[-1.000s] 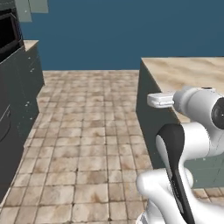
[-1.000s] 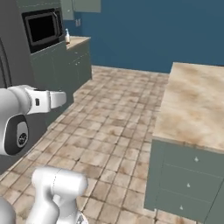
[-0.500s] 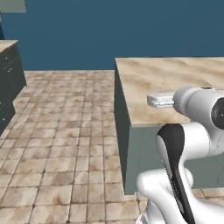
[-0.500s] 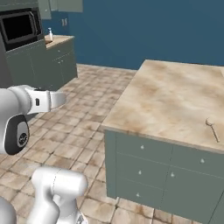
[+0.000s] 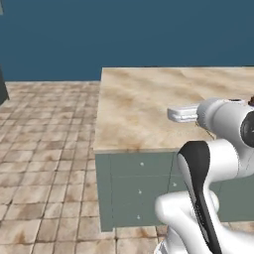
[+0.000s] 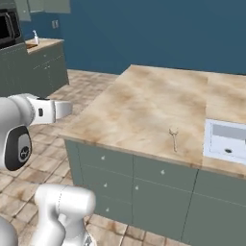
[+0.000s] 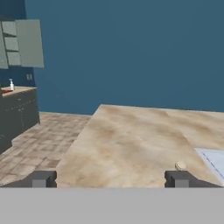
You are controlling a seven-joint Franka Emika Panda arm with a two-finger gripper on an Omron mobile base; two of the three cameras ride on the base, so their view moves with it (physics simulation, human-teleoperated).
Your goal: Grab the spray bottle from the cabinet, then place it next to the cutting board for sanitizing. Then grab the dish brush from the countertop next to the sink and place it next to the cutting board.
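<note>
- Dark finger tips of the gripper (image 7: 110, 178) stand far apart at the bottom of the hand view, jaws wide open with nothing between them, over the near edge of the island counter (image 7: 131, 144).
- Beige marbled stone tops that counter; the left base view shows its grey-green drawer fronts (image 5: 136, 188) below the top, which the hand view does not.
- Just past the right finger tip in the hand view lies a small pale round thing, the head of the dish brush (image 7: 180, 165); its handle cannot be made out there.
- From the right base view the dish brush (image 6: 174, 138) is clearer: a thin straight pale handle with a small head, flat on the countertop near the front edge, just left of the sink (image 6: 226, 141) and apart from it.
- That sink is a white-rimmed basin set into the top, seen as a pale corner at the right edge of the hand view.
- Brown stone tiles cover the floor (image 5: 44, 149) to the island's left in the left base view.
- Farther off in the right base view, across the floor, a second counter (image 6: 41, 62) stands against the blue wall (image 6: 158, 29), with a microwave (image 6: 8, 29) at the left edge.
- On that far counter a slim white bottle, the spray bottle (image 6: 35, 37), stands upright; the hand view shows it beside a reddish-brown thing, perhaps the cutting board (image 7: 5, 90), too small to tell.
- Above it hangs the grey-green cabinet (image 7: 27, 43), its shelves visible in the hand view.
</note>
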